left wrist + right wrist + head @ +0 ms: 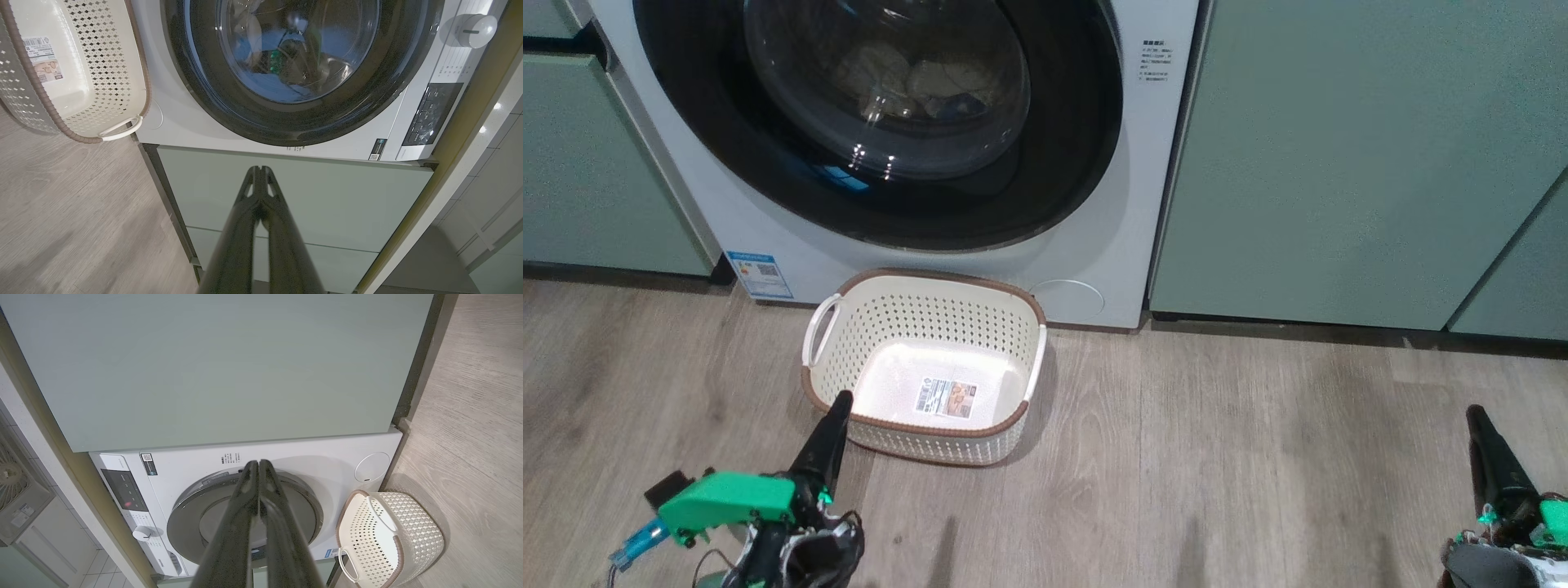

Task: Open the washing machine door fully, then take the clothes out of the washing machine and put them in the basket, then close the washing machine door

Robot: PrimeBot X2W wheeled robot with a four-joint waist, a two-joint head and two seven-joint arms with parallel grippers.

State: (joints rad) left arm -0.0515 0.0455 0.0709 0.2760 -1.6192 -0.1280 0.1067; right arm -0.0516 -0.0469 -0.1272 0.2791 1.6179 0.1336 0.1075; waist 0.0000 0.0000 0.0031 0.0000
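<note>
The white washing machine (1094, 245) stands with its black-rimmed round door (1062, 163) closed. Behind the glass, pale clothes (931, 82) show dimly in the drum. On the floor just in front sits the cream basket (931, 310), brown-rimmed, with only a label sticker on its bottom. My left gripper (840, 402) is shut and holds nothing, its tip in the air well above the basket. Far to the right, high above the floor, my right gripper (1476, 415) is shut and holds nothing. The left wrist view shows the shut left gripper (260, 169), the door (245, 122) and the basket (102, 61). The right wrist view shows the shut right gripper (258, 463), the door (188, 514) and the basket (412, 535).
Sage-green cabinet fronts (1339, 163) flank the machine on both sides. Wood-look floor (1217, 474) stretches between the basket and my right gripper. A white knob (476, 30) and a dark control panel (433, 114) sit on the machine's top strip.
</note>
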